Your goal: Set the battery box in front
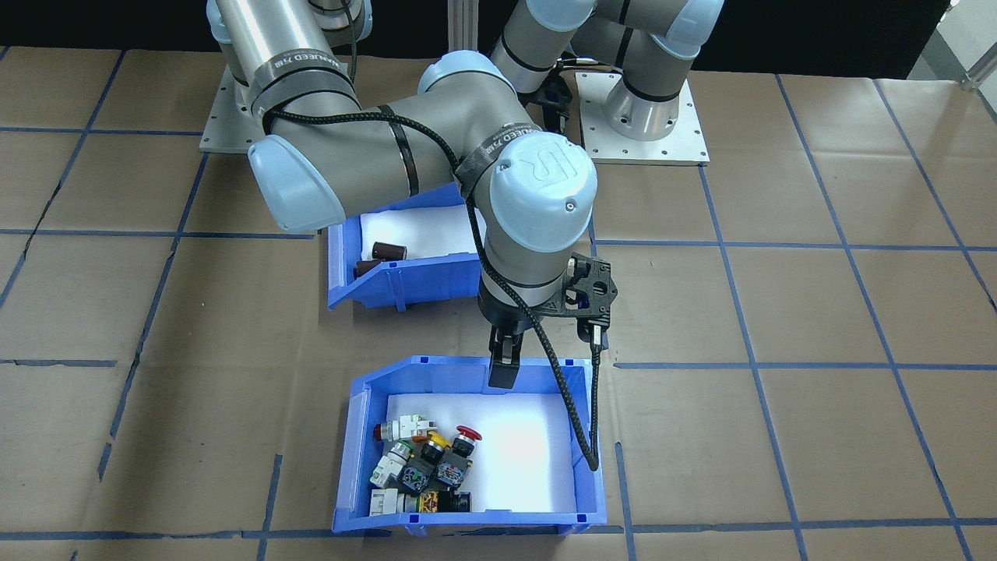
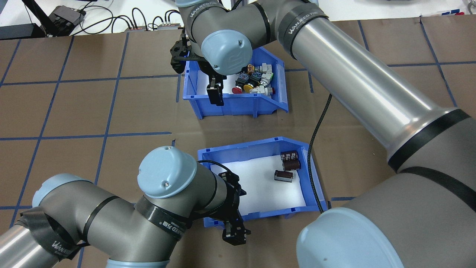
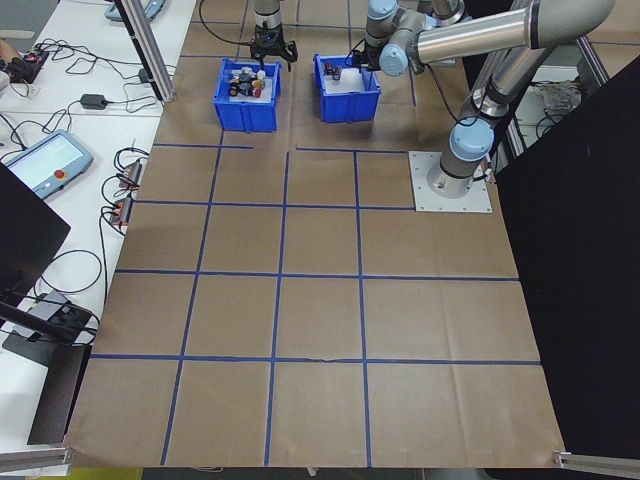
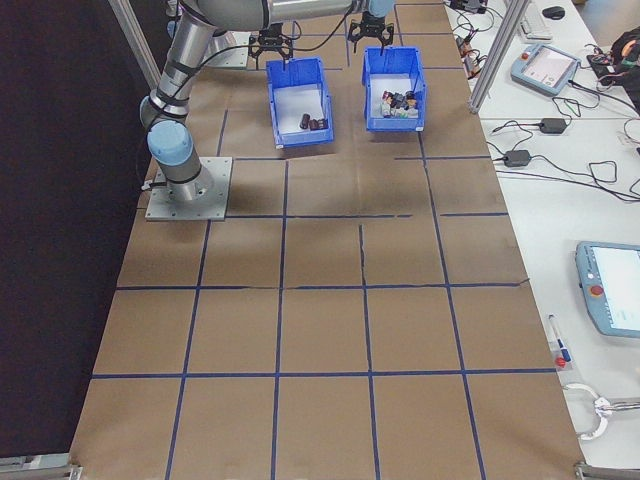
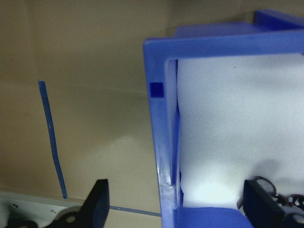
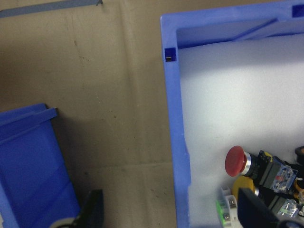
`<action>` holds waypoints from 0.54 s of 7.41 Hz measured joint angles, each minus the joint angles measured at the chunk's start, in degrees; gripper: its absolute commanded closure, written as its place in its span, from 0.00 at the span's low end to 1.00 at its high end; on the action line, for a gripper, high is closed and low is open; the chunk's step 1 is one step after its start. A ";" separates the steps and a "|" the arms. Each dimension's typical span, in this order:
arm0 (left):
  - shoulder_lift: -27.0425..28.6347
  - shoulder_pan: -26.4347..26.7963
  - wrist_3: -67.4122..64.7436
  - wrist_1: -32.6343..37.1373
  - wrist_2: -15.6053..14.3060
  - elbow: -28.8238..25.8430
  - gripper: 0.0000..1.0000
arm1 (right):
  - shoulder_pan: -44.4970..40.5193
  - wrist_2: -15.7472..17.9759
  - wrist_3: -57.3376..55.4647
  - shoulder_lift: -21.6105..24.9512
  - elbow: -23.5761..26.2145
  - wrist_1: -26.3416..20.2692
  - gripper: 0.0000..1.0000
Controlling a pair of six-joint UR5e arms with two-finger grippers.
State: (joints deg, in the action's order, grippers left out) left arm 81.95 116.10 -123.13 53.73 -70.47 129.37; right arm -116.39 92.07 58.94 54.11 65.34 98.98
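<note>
The battery box (image 2: 256, 149), a blue bin with a white foam floor, holds three dark brown cells (image 2: 289, 165) and stands on the robot's side of the table. The right arm partly covers it in the front-facing view (image 1: 405, 273). My left gripper (image 2: 235, 235) is open, and its fingers straddle the box's wall (image 5: 161, 133) near a corner. My right gripper (image 2: 214, 93) is also open. It straddles the wall (image 6: 175, 118) of the switch bin (image 1: 467, 522), which stands farther from the robot.
Multicoloured push-button switches (image 1: 424, 467) are heaped in one end of the switch bin. A black cable (image 1: 572, 413) from the right wrist loops in the air. Two grey base plates (image 1: 646, 144) sit behind the bins. Benches with pendants and cables (image 4: 545, 65) line the side of the table opposite the robot.
</note>
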 measured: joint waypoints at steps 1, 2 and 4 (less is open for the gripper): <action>0.56 0.62 -0.86 -0.64 -1.07 0.19 0.01 | -0.03 0.43 0.17 -0.39 2.58 5.06 0.00; 1.12 1.07 -1.21 -0.95 -2.25 0.34 0.01 | -0.08 1.23 0.08 -0.70 5.00 9.62 0.00; 3.57 2.45 -1.88 -3.06 -4.44 0.42 0.01 | -0.12 2.61 -0.30 -1.02 8.51 13.18 0.03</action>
State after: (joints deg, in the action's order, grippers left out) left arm 85.51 118.55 -125.01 50.68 -74.91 129.79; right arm -116.51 94.69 58.64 53.09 73.85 112.16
